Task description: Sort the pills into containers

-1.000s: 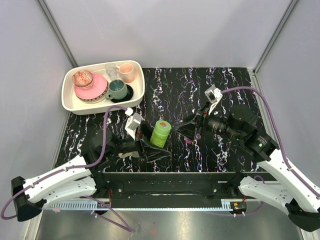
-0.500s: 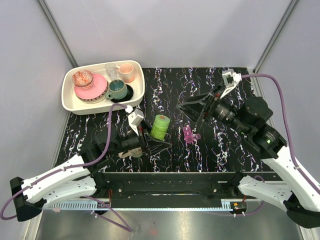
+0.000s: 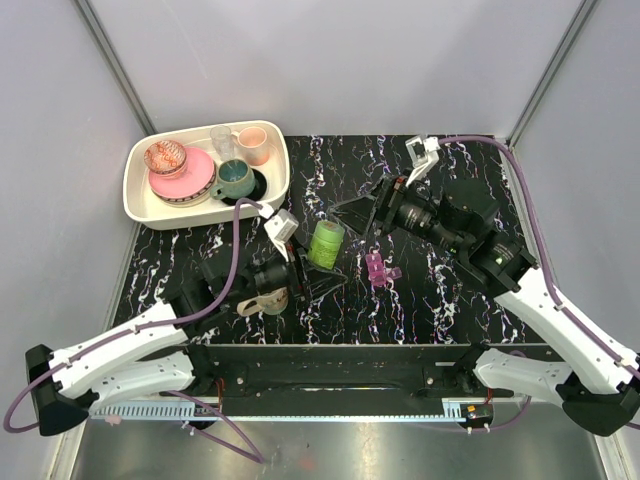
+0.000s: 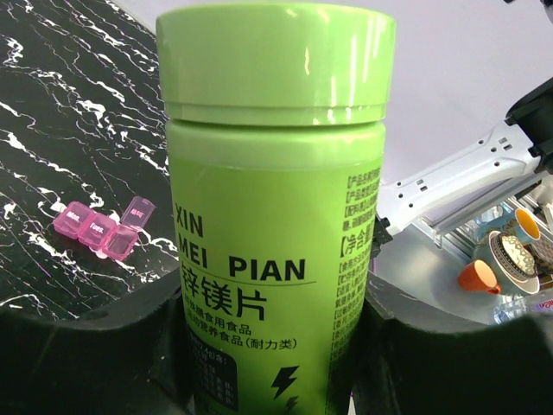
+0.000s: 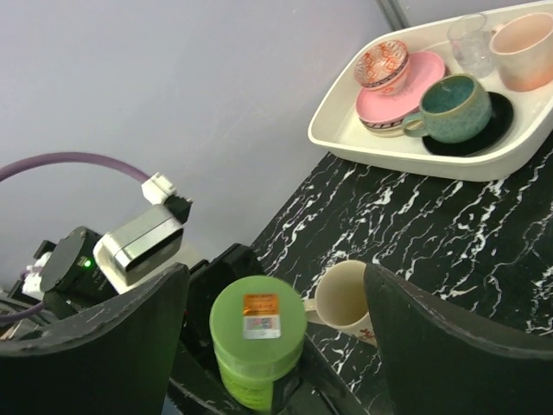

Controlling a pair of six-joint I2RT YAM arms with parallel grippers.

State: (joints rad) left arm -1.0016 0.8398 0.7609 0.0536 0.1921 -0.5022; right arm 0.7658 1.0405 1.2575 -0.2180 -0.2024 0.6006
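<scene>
Left jaws clasp the glossy green bottle (image 4: 276, 216); right jaws gape empty facing it, a beige mug (image 5: 341, 298) beyond.

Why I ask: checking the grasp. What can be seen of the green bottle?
The green bottle is a glossy, plastic-looking lime cylinder, cap on, with black print reading XIN MEI PIAN and an orange-white sticker atop the cap. It is tilted, clamped low between the left gripper's dark fingers. The open right gripper is near, not touching.
</scene>
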